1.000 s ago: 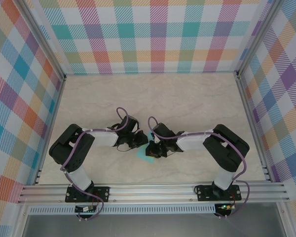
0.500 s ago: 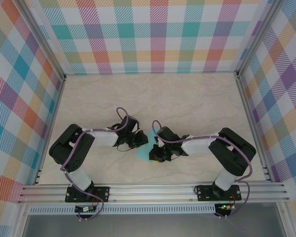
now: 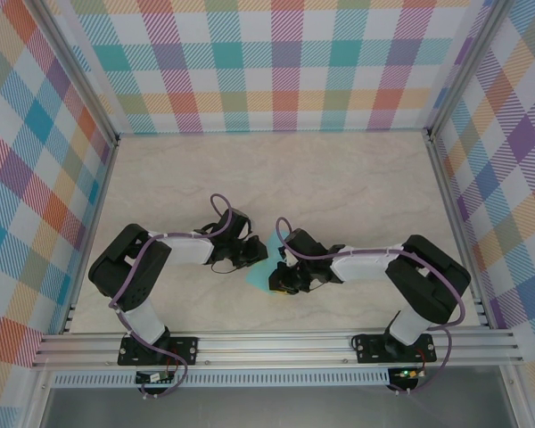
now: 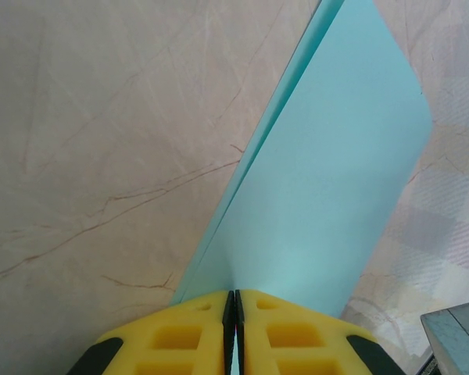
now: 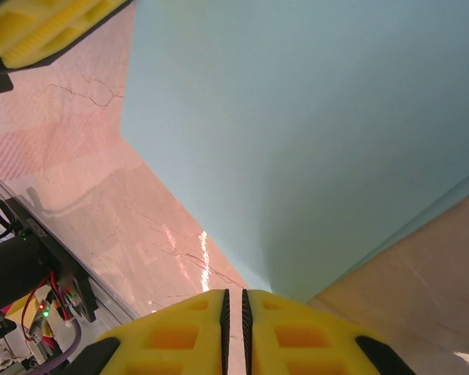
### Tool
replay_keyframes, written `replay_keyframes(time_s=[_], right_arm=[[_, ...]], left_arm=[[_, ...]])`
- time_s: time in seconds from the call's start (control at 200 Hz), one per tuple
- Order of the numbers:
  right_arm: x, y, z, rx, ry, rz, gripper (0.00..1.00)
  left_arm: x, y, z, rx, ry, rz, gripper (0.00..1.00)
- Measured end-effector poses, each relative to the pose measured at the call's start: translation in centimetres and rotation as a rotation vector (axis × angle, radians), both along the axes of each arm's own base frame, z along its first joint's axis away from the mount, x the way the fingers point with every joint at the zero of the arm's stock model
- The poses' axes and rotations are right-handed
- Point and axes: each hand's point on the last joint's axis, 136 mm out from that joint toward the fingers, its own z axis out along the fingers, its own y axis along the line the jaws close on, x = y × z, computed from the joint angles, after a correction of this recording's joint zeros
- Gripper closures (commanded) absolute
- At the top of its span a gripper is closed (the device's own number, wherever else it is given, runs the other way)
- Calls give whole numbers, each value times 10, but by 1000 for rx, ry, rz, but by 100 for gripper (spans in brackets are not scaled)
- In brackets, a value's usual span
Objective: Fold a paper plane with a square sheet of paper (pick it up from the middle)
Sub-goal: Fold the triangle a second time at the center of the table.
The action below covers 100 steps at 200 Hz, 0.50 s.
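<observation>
Right arm's elbow swung outward, toward right rail. Right gripper [image 3: 276, 283] shifted slightly nearer base edge. Visible patch of square sheet of paper [image 3: 259, 269] moved slightly right.

The square sheet of paper [image 4: 328, 195] is seen as smooth and matt. The surface [image 4: 102, 117] is finished in a veined marble pattern, faintly glossy. The jaws are moulded in matt yellow plastic.

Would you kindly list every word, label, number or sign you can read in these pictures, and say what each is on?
No text can be read.
The sheet of paper is plain turquoise and unmarked.
The black electronics module near the rail is too blurred to show any lettering.
</observation>
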Motion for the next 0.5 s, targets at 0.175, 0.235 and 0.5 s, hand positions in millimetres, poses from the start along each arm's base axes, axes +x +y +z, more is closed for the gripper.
replay_keyframes(time_s=[0.175,0.235,0.5], right_arm=[[-6,1,-12,-16,34,16,84],[-6,2,-12,-10,30,18,84],[-4,-8,-7,-38,-12,-7,75]], left_arm=[[0,0,0,-3,4,6,87],[0,0,0,-6,2,9,87],[-1,1,2,-10,3,19,87]])
